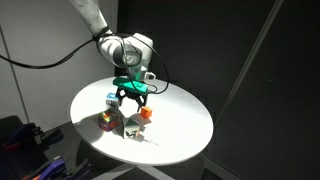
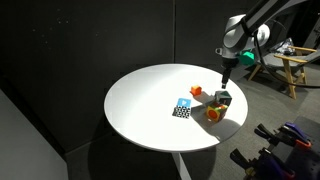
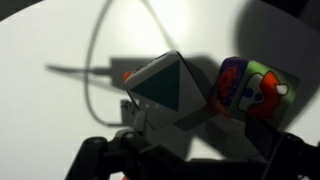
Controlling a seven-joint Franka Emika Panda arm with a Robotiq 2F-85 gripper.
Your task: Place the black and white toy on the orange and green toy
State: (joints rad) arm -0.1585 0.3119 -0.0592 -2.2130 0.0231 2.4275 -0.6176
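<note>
The black and white toy [image 3: 160,92] is a small block with a teal face turned toward the wrist camera. It stands on the round white table in both exterior views [image 1: 128,121] [image 2: 224,99]. The orange and green toy [image 3: 250,90] sits close beside it, and shows in both exterior views [image 1: 146,113] [image 2: 214,113]. My gripper [image 1: 130,96] [image 2: 226,80] hangs just above the black and white toy. Its fingers are spread apart and hold nothing. In the wrist view the dark fingers [image 3: 190,165] frame the bottom edge.
A blue-and-white cube [image 2: 182,108] [image 1: 111,99] and a tiny orange cube [image 2: 196,92] lie a little apart on the table [image 2: 140,100]. A cable loops over the table top [image 3: 95,70]. Chairs and gear stand beyond the table edge [image 2: 285,65].
</note>
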